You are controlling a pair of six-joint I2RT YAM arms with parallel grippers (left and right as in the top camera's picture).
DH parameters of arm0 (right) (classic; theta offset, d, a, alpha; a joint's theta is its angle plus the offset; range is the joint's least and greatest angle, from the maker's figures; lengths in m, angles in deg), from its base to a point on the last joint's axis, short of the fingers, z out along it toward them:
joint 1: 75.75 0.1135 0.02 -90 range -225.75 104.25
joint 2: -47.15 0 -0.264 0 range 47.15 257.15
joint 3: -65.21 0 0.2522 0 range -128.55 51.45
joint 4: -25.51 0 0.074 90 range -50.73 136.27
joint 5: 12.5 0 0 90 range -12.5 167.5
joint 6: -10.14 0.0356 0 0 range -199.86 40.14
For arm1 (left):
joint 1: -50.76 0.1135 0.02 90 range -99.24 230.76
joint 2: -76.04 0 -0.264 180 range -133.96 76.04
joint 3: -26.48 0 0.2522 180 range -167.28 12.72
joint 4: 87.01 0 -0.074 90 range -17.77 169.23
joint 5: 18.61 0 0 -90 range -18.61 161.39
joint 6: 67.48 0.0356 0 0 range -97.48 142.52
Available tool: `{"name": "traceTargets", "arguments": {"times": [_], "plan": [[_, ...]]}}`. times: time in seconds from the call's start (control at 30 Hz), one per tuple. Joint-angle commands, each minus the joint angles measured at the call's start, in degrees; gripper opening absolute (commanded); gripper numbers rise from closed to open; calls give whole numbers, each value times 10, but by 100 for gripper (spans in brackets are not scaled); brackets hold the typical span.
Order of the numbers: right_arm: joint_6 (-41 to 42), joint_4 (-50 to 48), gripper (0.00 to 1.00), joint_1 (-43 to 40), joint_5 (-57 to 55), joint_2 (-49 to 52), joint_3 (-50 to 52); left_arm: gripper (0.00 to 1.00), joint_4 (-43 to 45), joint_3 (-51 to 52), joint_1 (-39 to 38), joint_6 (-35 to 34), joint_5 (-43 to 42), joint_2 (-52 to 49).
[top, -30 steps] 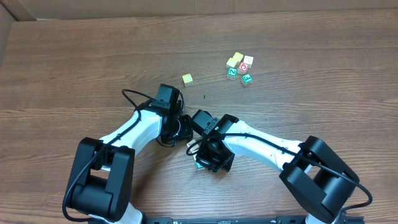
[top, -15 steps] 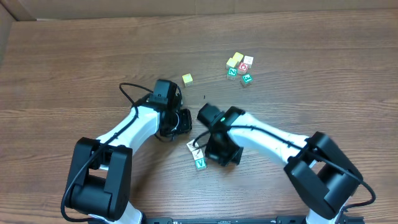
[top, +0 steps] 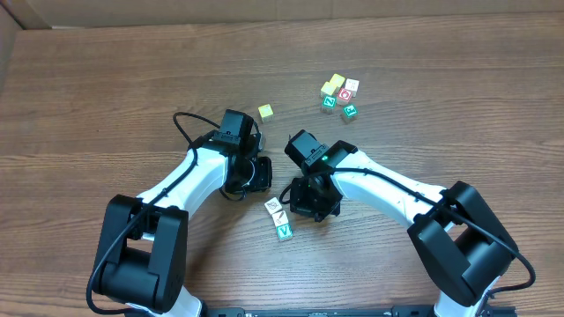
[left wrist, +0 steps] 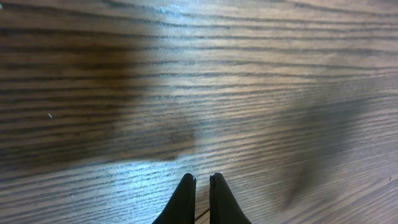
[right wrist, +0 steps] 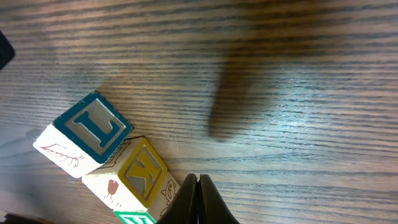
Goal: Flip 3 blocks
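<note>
The right gripper [right wrist: 198, 183] has swung from lower centre up toward the middle of the overhead view. The blocks [top: 279, 218] it covered now lie exposed, just left of it.

table [top: 106, 79]: brown wood grain, smooth, slight sheen | blocks [right wrist: 90, 127]: pale wood, matt painted letter faces | arm shells [top: 185, 180]: glossy white plastic | arm joints [top: 233, 132]: matt black

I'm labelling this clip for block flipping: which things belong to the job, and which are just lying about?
Job: near row of three small wooden letter cubes.
Lying about: lone small yellow wooden cube; far cluster of yellow, white, red and green wooden cubes.
</note>
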Motion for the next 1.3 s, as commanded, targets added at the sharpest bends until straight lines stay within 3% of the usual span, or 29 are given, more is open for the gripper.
{"name": "traceTargets", "arguments": {"times": [0.0, 0.8, 1.1, 1.27], "plan": [[-13, -5, 4, 11, 8, -17, -14, 4, -4, -9, -5, 23, -2, -7], [-13, -30, 4, 30, 26, -17, -14, 4, -5, -9, -24, 52, -71, -7], [-13, -29, 4, 30, 26, -17, -14, 4, 0, -13, -19, 18, 65, -7], [-13, -29, 4, 30, 24, -17, -14, 4, -26, -14, -22, 9, 54, -7]]}}
